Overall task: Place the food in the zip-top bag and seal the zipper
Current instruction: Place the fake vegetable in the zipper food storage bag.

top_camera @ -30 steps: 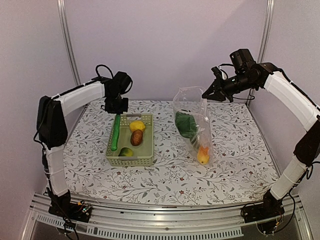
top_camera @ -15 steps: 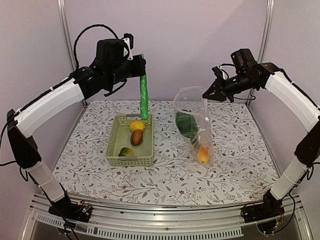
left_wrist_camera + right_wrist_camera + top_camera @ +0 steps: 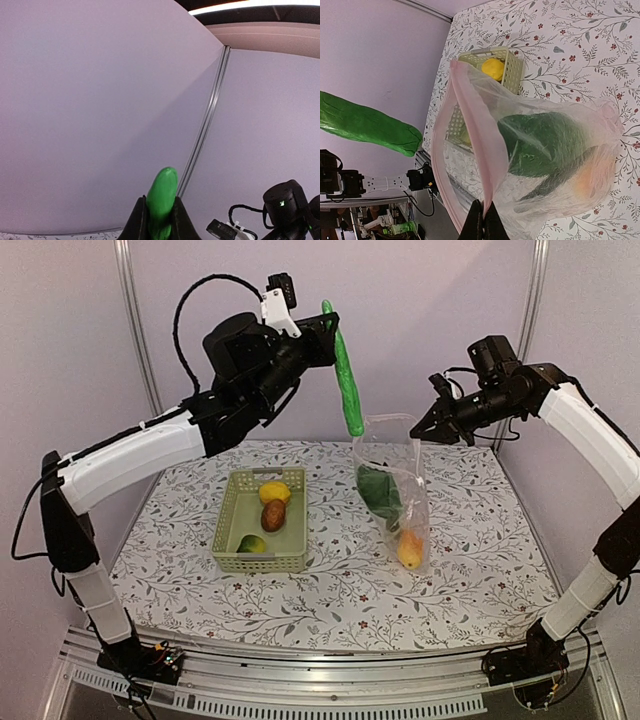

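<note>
Cucumber [image 3: 346, 375], long and glossy green, hangs pinched in the left gripper [image 3: 328, 330] near the clear crinkly bag [image 3: 388, 445], whose pink zipper [image 3: 471, 127] the right gripper [image 3: 421, 430] pinches.

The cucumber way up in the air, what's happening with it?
The left end effector grips the cucumber near its top, so it hangs right by the mouth of the clear bag. The right end effector pinches the bag's pink zipper edge, holding it up. A leafy green and an orange piece are already inside. A lemon, a brown piece and a yellow-green piece sit in the basket.
</note>
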### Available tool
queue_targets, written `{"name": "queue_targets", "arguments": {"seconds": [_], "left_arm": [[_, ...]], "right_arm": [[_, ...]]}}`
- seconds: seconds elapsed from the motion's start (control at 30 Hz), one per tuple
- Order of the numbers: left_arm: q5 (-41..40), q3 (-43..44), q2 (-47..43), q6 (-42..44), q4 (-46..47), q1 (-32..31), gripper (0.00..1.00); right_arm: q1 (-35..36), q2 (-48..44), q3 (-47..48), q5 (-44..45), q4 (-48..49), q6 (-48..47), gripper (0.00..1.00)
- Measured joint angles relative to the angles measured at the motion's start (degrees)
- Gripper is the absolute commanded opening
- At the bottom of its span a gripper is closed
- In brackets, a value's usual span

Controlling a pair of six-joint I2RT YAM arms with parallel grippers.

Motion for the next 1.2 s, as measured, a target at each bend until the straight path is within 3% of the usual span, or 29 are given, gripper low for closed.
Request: {"name": "queue_targets", "arguments": {"seconds": [0.4, 0.93, 1.2], "left_arm": [[4.7, 3.6, 9.6, -2.8, 8.5, -3.0, 0.00], [7.6, -2.6, 12.7, -9.7, 15.1, -3.9, 0.00], [6.9, -4.3, 14.8, -13.4, 14.0, -4.2, 0.33]], "right_arm": [[0.0, -1.1, 0.0, 0.5, -1.7, 0.0, 0.00], [0.0, -1.2, 0.5, 0.7, -2.6, 0.2, 0.00], [0.0, -1.2, 1.1, 1.2, -3.1, 0.2, 0.00]]}}
